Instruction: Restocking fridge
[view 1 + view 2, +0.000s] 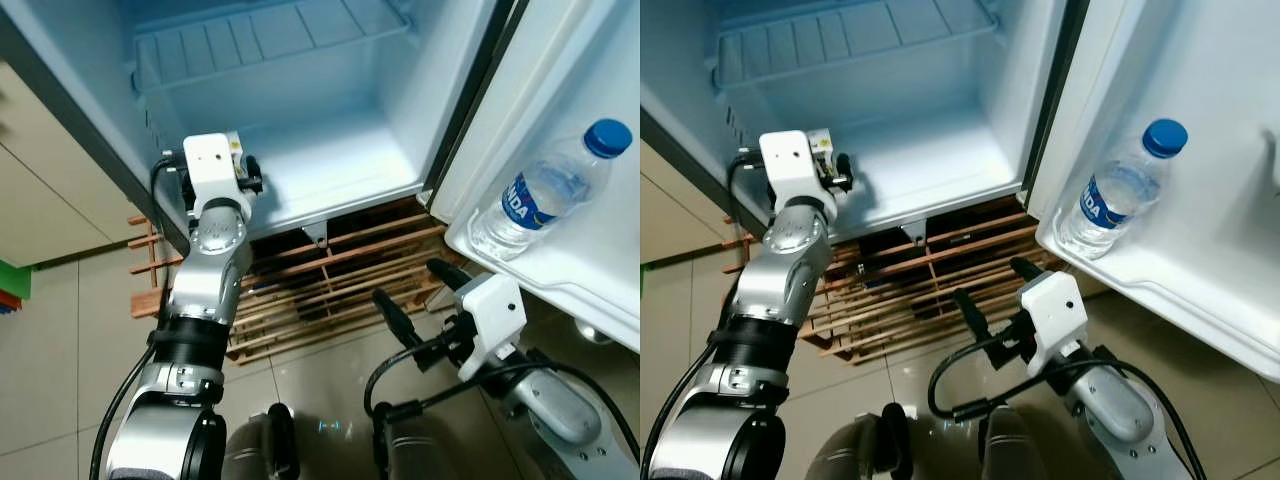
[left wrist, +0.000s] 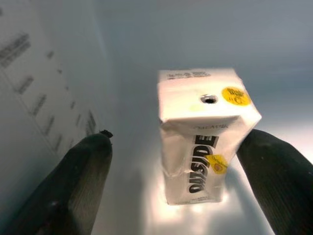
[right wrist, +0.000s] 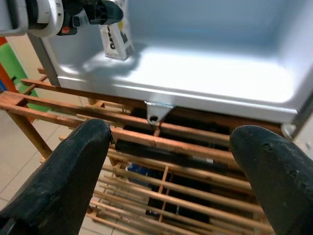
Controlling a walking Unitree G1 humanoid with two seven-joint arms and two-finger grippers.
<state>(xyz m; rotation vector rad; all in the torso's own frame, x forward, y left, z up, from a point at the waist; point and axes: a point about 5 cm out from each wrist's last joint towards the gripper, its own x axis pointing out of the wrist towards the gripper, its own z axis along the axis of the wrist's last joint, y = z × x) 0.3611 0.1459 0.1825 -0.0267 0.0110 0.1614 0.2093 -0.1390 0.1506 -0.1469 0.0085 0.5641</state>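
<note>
A white carton [image 2: 205,137] with black lettering stands upright on the fridge floor [image 1: 340,160], close to the inner left wall. My left gripper [image 2: 177,139] reaches into the fridge and is open, one finger on each side of the carton with a gap at the left finger only. The same carton [image 3: 117,41] appears under the left gripper [image 3: 105,14] in the right wrist view. My right gripper [image 1: 412,285] is open and holds nothing, low in front of the fridge over the wooden rack [image 1: 320,280]. A water bottle [image 1: 545,190] with a blue cap leans in the door shelf [image 1: 540,275].
The fridge door stands open on the right. A ribbed clear shelf [image 1: 270,40] spans the compartment above the floor. The wooden slatted rack carries the fridge over a tiled floor [image 1: 60,330]. A cream cabinet side [image 1: 40,170] is at the left.
</note>
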